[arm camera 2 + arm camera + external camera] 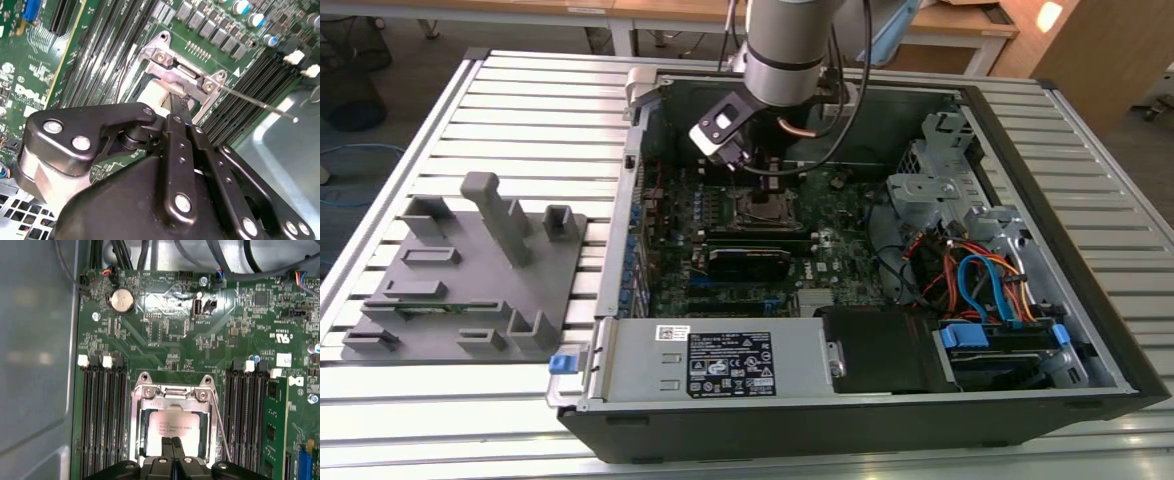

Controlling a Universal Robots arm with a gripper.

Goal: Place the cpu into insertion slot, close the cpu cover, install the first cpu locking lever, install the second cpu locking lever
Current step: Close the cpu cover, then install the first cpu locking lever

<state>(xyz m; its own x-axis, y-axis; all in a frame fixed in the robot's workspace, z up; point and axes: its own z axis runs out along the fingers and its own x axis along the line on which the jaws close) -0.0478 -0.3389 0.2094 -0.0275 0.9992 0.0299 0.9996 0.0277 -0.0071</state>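
Observation:
The cpu [172,426], a silver-grey square chip, lies in the insertion slot [765,211] on the green board. The cpu cover [173,394], a silvery frame, is down over it, with the chip showing through its window. My gripper [172,441] hangs just above the near edge of the chip with its two black fingertips pressed together and nothing between them. In the second wrist view the gripper [180,103] tips meet beside the cover's hinge plate [179,75]. One thin wire locking lever [220,426] stands raised off one side of the socket, and its lever rod [260,103] slants up into the air.
Long black memory slots [102,420] and more memory slots [248,415] flank the socket. A coin battery [122,300] sits farther up the board. The grey case wall [35,365] is close by. A grey fixture [467,270] lies on the slatted table at the exterior view's left.

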